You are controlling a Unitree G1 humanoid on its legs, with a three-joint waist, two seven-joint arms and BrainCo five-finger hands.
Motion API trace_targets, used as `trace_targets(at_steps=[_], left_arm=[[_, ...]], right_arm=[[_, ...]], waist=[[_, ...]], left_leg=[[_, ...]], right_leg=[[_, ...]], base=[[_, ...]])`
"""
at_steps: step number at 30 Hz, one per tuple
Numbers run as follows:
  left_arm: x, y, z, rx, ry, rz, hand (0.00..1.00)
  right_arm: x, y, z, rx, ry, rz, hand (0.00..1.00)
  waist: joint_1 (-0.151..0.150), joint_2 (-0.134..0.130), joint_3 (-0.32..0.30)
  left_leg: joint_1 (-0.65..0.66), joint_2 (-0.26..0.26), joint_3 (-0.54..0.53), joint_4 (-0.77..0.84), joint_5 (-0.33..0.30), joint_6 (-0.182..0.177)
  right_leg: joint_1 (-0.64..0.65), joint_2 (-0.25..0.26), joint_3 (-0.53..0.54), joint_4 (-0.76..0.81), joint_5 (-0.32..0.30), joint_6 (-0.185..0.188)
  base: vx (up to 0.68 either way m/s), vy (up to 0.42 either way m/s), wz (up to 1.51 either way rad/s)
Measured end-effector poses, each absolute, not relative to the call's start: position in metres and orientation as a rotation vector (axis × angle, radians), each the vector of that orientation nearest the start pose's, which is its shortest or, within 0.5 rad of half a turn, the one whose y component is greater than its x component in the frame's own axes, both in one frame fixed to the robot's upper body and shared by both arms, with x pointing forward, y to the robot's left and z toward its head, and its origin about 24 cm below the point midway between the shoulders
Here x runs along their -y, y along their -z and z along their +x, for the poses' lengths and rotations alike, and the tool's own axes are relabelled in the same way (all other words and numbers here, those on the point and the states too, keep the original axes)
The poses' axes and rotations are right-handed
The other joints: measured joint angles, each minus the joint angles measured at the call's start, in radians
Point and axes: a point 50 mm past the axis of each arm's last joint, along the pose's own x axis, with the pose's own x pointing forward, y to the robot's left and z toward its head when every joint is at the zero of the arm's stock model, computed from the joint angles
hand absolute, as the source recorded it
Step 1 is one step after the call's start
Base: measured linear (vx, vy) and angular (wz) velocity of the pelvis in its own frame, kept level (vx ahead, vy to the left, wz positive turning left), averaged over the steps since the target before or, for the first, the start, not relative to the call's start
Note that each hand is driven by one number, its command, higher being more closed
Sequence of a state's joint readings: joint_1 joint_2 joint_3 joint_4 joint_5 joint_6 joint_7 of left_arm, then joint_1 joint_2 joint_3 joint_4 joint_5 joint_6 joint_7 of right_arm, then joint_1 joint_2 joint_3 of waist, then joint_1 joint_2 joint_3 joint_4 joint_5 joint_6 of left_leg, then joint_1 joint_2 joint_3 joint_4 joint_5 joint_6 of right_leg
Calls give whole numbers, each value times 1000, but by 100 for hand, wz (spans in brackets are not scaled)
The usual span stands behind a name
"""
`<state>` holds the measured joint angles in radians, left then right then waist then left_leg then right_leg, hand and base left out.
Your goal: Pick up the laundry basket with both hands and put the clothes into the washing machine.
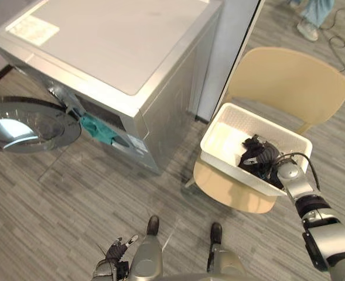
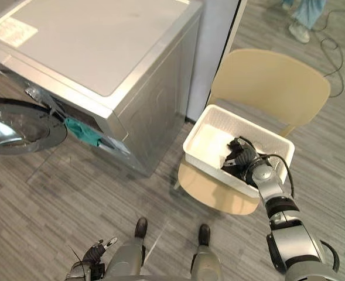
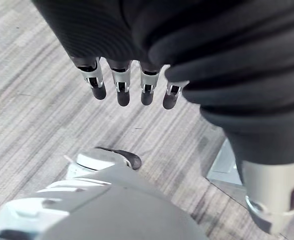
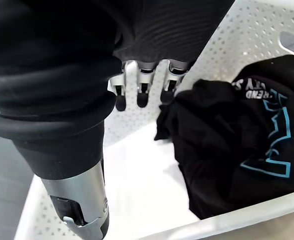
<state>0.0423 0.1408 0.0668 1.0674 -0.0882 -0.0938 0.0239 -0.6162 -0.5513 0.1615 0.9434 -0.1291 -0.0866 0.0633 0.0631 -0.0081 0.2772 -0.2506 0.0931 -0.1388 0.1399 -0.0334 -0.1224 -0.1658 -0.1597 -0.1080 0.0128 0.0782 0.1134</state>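
I see the washer with its round door swung wide open, and a teal cloth hangs out of the drum opening beside that door. A tan chair stands just beside the washer, on the side away from the door, and the white basket sits on its seat, close to the washer's corner but not touching it. The basket is not lifted. A black shirt lies crumpled inside it, at the end farther from the washer.

My right hand is down inside the basket with its fingers loose and nearly straight. The fingertips hang at the edge of the shirt, and they grip neither the cloth nor the basket wall. My left hand hangs low over the grey floor in front of the washer, well apart from it, with its fingers relaxed and nothing in them. A person's shoe shows on the floor beyond the chair, far from the washer.
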Motion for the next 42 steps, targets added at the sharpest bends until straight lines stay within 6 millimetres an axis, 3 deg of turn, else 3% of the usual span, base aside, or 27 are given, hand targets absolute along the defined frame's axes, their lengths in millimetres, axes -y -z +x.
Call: trace_targets(at_steps=[7,15,22,30,34,42], left_arm=[[-209,144,135,-916,-212,14,0],[-207,134,150,-834,-212,18,0],[-207,133,152,-822,-215,8,0],[-206,127,161,-774,-215,-7,0],[-205,123,169,-751,-216,-19,0],[-202,109,193,-661,-213,-51,0]], right_arm=[[292,-85,356,-214,178,-641,0],[302,-116,364,-121,322,-568,0],[307,-147,366,-15,372,-600,0],[324,-154,360,-14,424,-596,0],[330,-147,357,-55,435,-582,0],[337,-153,356,-51,452,-566,0]], waist=[[9,27,53],[10,30,76],[10,28,77],[5,15,86],[8,9,99],[6,0,148]], left_leg=[[-61,5,-8,-30,49,-12],[-72,20,11,-108,103,-16],[-88,32,40,-127,109,-19],[-105,35,57,-135,110,-19],[-129,33,55,-132,110,-19],[-246,32,62,-92,109,-19]], right_leg=[[-95,-1,-4,58,-1,1],[-170,0,1,109,-9,12],[-211,9,20,112,-9,12],[-241,11,32,109,-9,12],[-261,9,28,110,-9,12],[-385,9,45,146,-8,12]], base=[[-113,-8,3],[-59,-20,-2],[28,-24,-10],[35,-11,-6],[-7,-5,2],[-1,-12,-4]])
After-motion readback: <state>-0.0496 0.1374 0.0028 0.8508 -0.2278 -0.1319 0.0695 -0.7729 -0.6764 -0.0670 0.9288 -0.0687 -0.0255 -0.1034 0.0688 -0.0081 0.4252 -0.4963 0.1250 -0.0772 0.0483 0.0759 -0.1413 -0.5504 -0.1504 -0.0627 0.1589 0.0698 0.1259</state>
